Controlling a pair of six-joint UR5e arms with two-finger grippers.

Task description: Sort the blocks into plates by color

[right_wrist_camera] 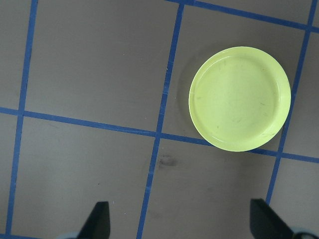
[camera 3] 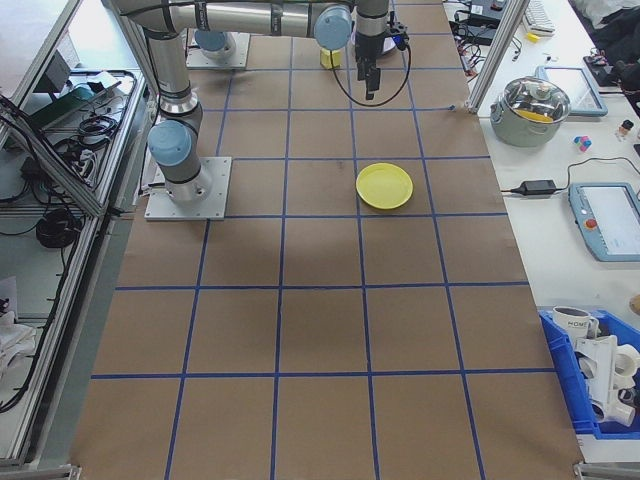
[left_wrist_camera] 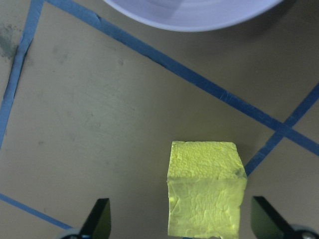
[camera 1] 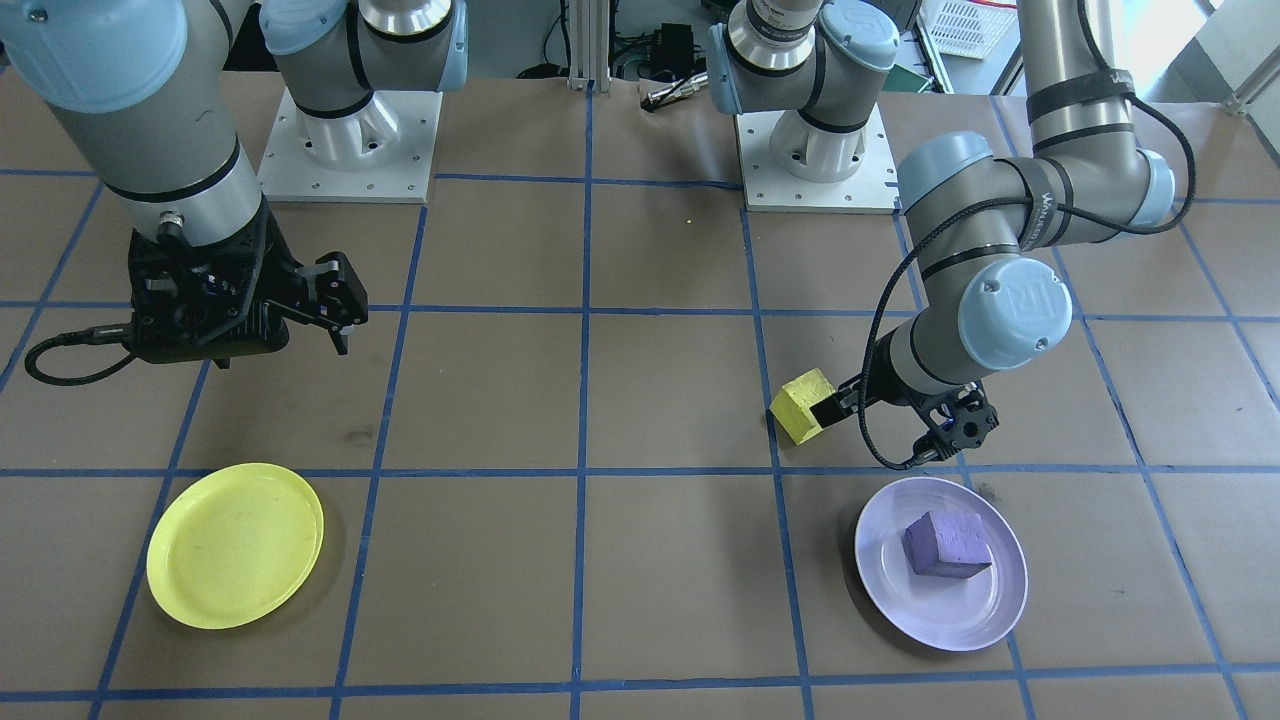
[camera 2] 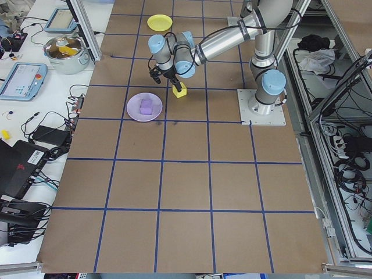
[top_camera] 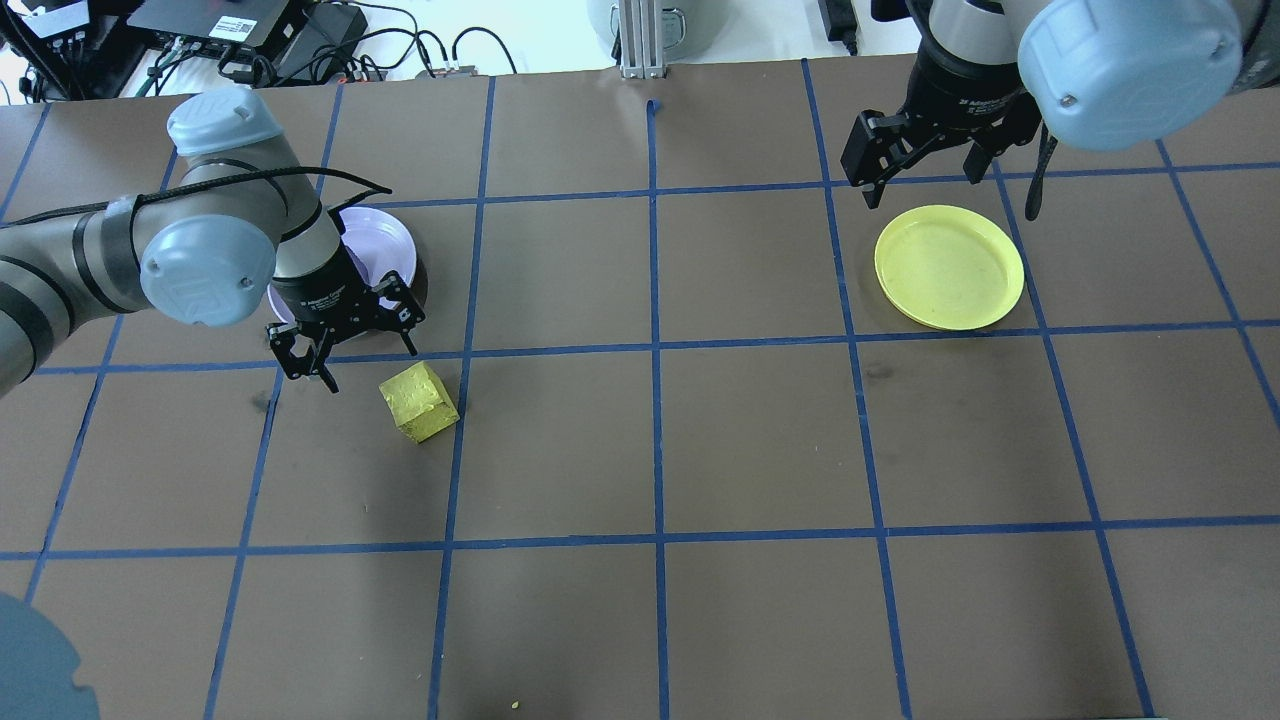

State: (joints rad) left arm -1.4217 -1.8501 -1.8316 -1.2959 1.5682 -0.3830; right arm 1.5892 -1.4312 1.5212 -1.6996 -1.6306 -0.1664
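The yellow block [top_camera: 419, 401] sits on the brown table, a little in front of the lavender plate [camera 1: 900, 590]. The purple block [camera 1: 946, 545] lies inside that plate. My left gripper [top_camera: 352, 350] hovers open over the yellow block. In the left wrist view the yellow block [left_wrist_camera: 205, 186] lies between the fingers [left_wrist_camera: 99, 221], nearer the right one, with gaps on both sides. The yellow plate [top_camera: 948, 266] has nothing in it. My right gripper [top_camera: 925, 165] hangs open above the table beside it, and the right wrist view looks down on the yellow plate [right_wrist_camera: 239, 98].
Blue tape lines divide the table into squares. Both arm bases [camera 1: 350, 140] [camera 1: 815, 150] stand at the robot's edge, with a small tool [camera 1: 675, 92] between them. Side benches hold a pot [camera 2: 65, 51] and tablets.
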